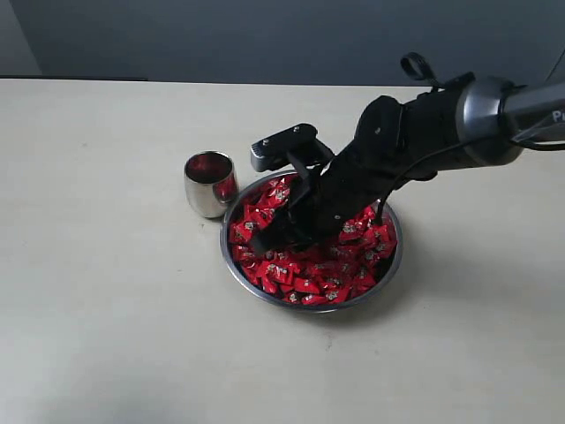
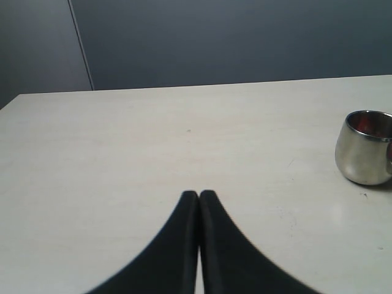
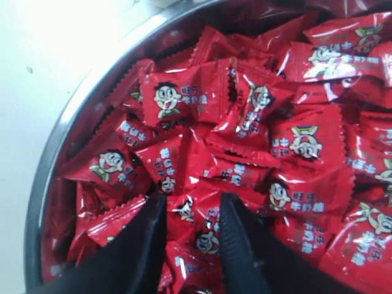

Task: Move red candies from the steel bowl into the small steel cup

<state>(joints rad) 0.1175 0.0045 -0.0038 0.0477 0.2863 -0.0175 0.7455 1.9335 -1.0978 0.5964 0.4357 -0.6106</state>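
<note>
The right tool (image 3: 193,203) points down into the heap of red candies (image 3: 184,95) in shiny wrappers. Its two black fingers (image 3: 147,245) stand apart with a candy lying in the gap. Whether they pinch it or only straddle it cannot be told. The tips sit in the half of the wide, shallow steel bowl (image 1: 311,307) that is nearer the cup, close to the curved rim. Candies fill the bowl almost from rim to rim.

The small, rounded steel cup (image 1: 210,184) stands upright just beside the bowl's rim, and red shows inside it. The left tool (image 2: 199,195) hangs clenched on nothing above the pale tabletop (image 1: 115,309), well apart from the cup. The tabletop spreads broadly around bowl and cup.
</note>
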